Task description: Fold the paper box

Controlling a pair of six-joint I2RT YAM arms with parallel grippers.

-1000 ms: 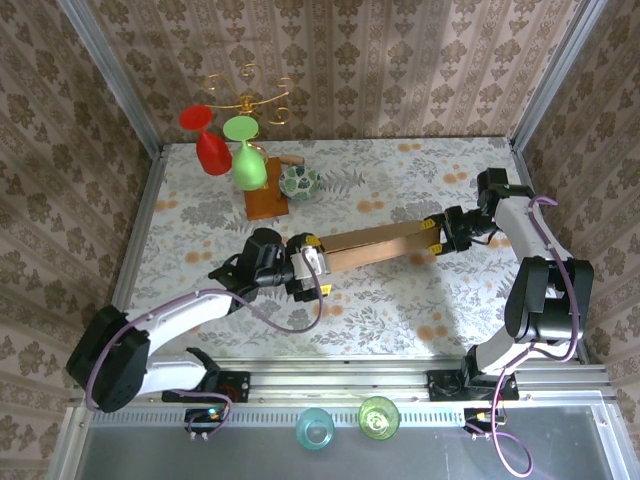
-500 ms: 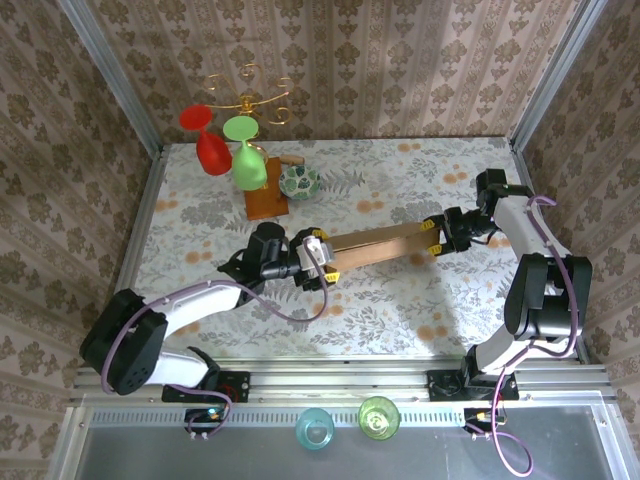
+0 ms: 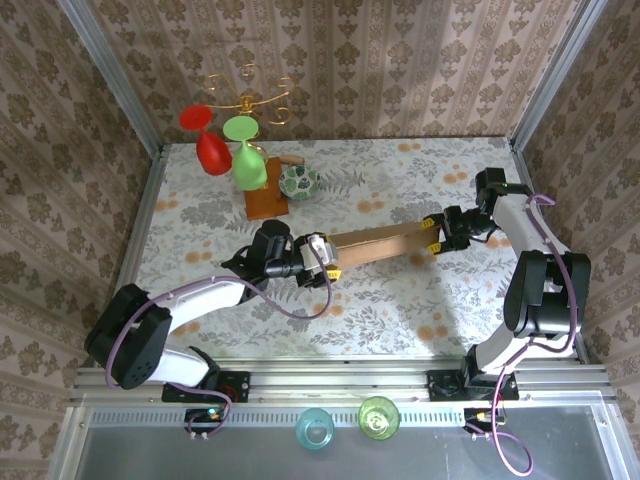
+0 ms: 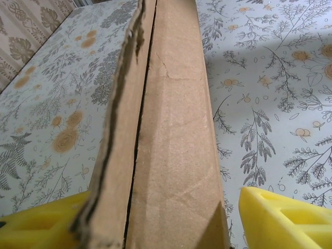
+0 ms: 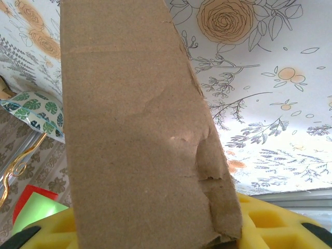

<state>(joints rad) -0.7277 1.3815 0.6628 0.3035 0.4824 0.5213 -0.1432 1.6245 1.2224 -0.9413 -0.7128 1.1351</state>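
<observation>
Near the far left corner of the table, which is covered in a flat floral cloth, a glossy red goblet and a green goblet sit below a thin gold wire rack. Just to their right lies a small, smooth reddish-brown wooden board. A round bowl with a green leaf pattern touches the board's far right corner.

Toward the middle of the table, the left gripper meets the left end of the paper box. In the top view the box is a long, narrow strip of plain tan cardboard that runs from the table's centre toward its right edge and casts a shadow on the cloth. In the left wrist view the left gripper straddles the box with its jaws apart. One yellow finger sits against the ragged, corrugated edge on one side. The other finger stands just clear of the matte, creased face. Two cardboard layers run side by side there, with a dark slit between them.

At the box's right end, near the right edge of the table, the right gripper is clamped on the cardboard. In the right wrist view the box rises from between the yellow pads of the right gripper. Its surface there is fibrous and dented, with a torn notch on one edge.
</observation>
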